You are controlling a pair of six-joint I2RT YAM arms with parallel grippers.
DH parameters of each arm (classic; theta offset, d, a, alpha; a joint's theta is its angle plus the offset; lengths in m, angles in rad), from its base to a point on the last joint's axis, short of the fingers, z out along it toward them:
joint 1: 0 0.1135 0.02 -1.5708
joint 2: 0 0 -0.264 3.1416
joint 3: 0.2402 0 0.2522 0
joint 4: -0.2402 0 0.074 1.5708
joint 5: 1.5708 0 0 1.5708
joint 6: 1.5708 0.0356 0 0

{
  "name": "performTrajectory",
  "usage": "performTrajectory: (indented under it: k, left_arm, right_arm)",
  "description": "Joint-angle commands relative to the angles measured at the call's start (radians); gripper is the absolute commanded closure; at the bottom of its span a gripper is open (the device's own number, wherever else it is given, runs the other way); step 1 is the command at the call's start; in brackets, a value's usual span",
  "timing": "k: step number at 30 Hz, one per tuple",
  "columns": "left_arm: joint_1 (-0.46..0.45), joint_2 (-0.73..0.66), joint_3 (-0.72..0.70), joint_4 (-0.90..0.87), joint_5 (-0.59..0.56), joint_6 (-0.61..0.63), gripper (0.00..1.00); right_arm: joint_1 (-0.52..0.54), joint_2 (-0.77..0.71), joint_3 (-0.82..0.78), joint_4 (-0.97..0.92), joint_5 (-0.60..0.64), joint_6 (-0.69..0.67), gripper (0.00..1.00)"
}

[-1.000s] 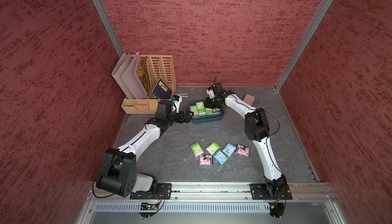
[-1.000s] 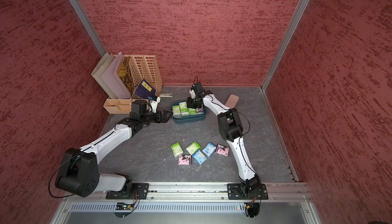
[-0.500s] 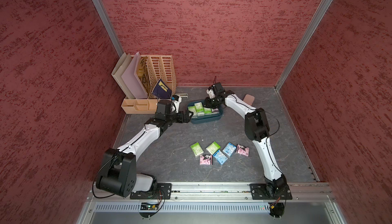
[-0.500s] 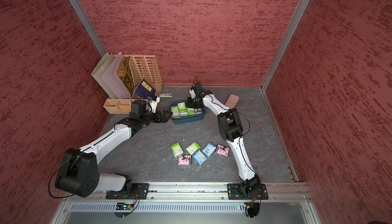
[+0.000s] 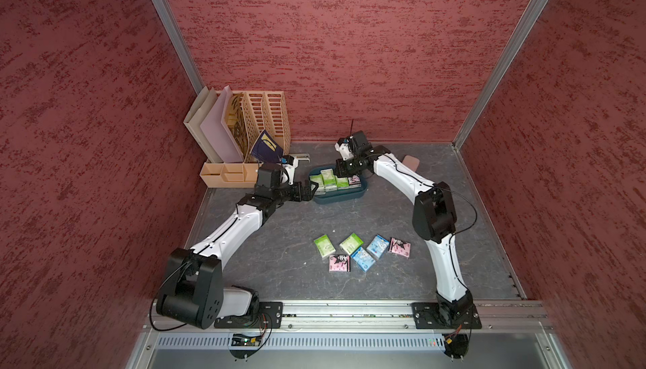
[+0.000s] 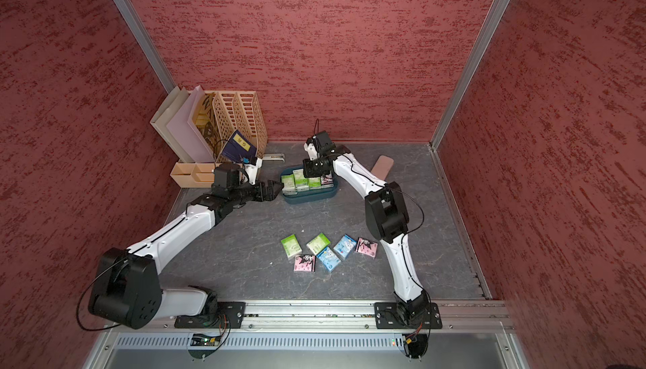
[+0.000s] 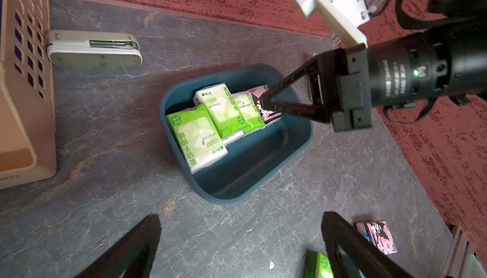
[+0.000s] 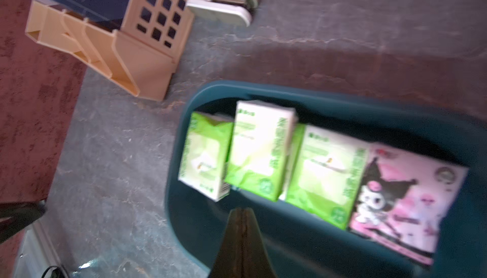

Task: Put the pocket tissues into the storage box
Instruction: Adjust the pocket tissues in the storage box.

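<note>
Going L to R in a top view: the beige file organizer (image 5: 244, 140) sits in the far L corner w/ a stapler (image 5: 300, 156) just beside it. The left gripper (image 5: 312, 189) hangs just beside the L end of the storage box (image 5: 341, 197), fingers spread wide, holding nothing. The box holds a row of packets along its far side: 3 green ones (image 7: 224, 110), then a pink one (image 7: 263, 104) at the R end; the near half is bare. The right gripper (image 7: 267, 102) is over the green packets, fingers pinched together w/ nothing betw. them; whether the tips touch a packet I can't tell. Six pocket tissues (image 5: 361, 251) lie loose on the table, nearer the rail, well apart from the box. To do this step well, imo: lift the R arm straight up so it doesn't drag the green packets, then go for the nearest loose one, approach flat from above, grip across the short side, and drop it in the bare near half.
</note>
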Motion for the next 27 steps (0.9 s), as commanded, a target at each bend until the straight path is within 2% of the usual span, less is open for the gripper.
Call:
performTrajectory:
  k: [1, 9, 27]
  left_arm:
    - [0.008, -0.028, 0.015, 0.018, -0.002, -0.017, 0.00]
    - [0.008, -0.021, 0.013, 0.030, -0.003, -0.024, 0.00]
    - [0.021, -0.027, -0.020, 0.021, -0.008, -0.013, 0.00]
  right_arm:
    - [0.028, -0.045, -0.095, 0.018, -0.055, -0.007, 1.00]
    - [0.067, -0.043, -0.191, 0.133, -0.114, 0.069, 1.00]
    - [0.073, 0.105, -0.043, 0.134, -0.105, 0.118, 1.00]
